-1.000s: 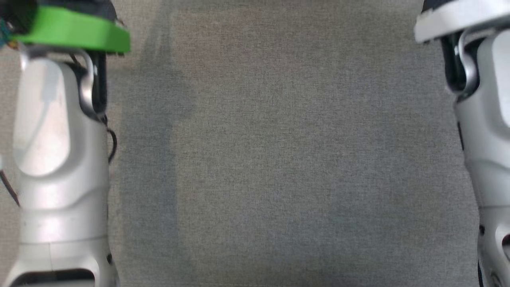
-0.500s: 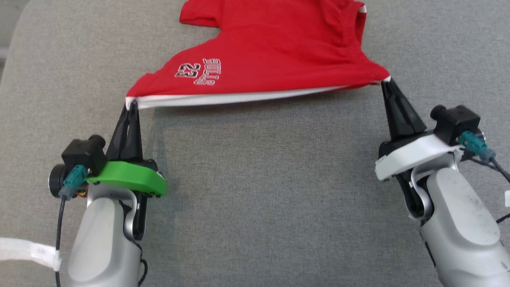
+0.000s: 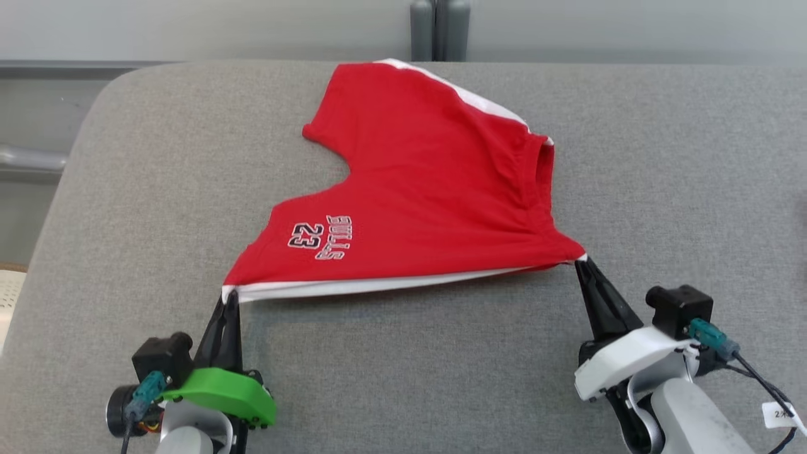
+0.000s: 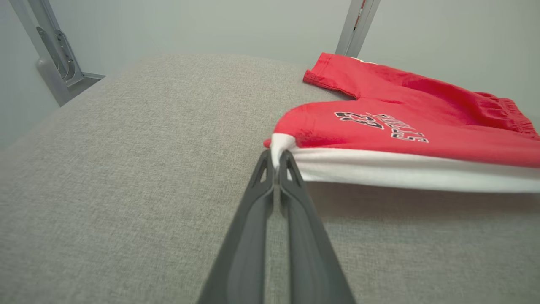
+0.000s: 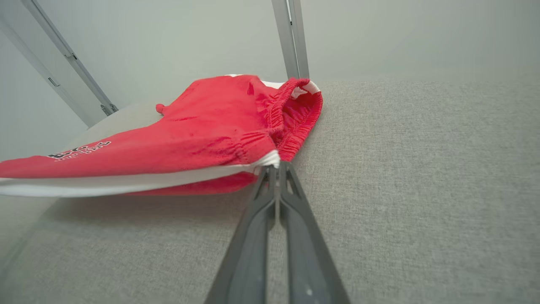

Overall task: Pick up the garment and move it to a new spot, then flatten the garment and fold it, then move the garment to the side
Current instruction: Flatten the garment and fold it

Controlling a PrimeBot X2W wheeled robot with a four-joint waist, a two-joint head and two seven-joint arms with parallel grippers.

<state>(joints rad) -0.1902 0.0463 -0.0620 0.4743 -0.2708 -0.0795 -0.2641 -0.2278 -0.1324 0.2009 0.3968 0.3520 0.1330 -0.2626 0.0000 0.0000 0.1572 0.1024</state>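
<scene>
Head view: the red garment [image 3: 429, 189] lies on a grey fabric surface [image 3: 403, 378], spread toward the far edge. Its white-striped near edge is pulled into a taut line between the two grippers. The left gripper [image 3: 229, 301] is closed on the near left corner — its fingers pinch the end of the white stripe [image 3: 378, 285]. The right gripper [image 3: 581, 265] is closed on the near right corner, by the gathered waistband [image 3: 545, 183]. The held edge stands slightly off the surface, with a shadow under it; the far part of the garment rests on the fabric. A black-and-white print [image 3: 321, 236] sits near the left corner, sideways from the head. Left wrist view shows the two fingers together with white cloth nipped between the tips. Right wrist view shows the same at the other corner — the waistband opening lies just beyond the tips. Two grey posts [image 3: 439, 28] rise behind the far edge.
</scene>
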